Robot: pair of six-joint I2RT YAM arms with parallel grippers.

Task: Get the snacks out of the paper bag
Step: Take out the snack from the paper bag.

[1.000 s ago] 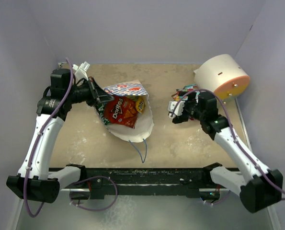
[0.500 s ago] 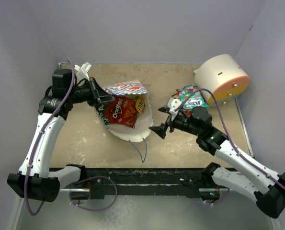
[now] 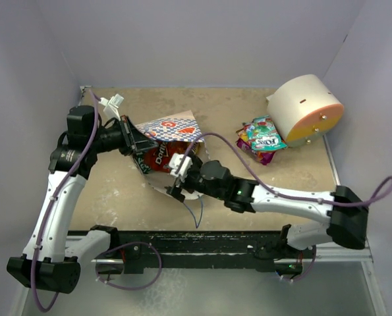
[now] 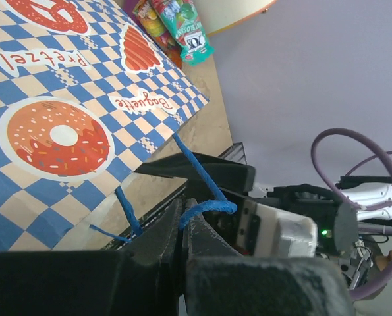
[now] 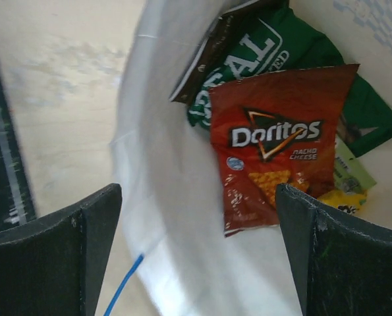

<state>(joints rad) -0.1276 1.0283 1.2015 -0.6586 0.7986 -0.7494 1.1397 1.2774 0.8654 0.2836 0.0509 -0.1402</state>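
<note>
Right claw [image 5: 196,197] hovering spread at the mouth of the paper bag [image 5: 159,197], which is lying on the worktop [image 3: 116,191].
Red Doritos bag [image 5: 275,164] is lying topmost inside, over the green REAL chip bag [image 5: 268,49]. It is probably light, crinkly, slippery and crushable, so I am favouring a pinch on a sealed edge. Left claw [image 4: 184,224] is pinching the blue string handle [image 4: 205,191]. Candy bags [image 3: 261,137] are lying outside, to the right of the paper bag.

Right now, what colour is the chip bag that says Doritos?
The Doritos bag is red, clearest in the right wrist view.
</note>
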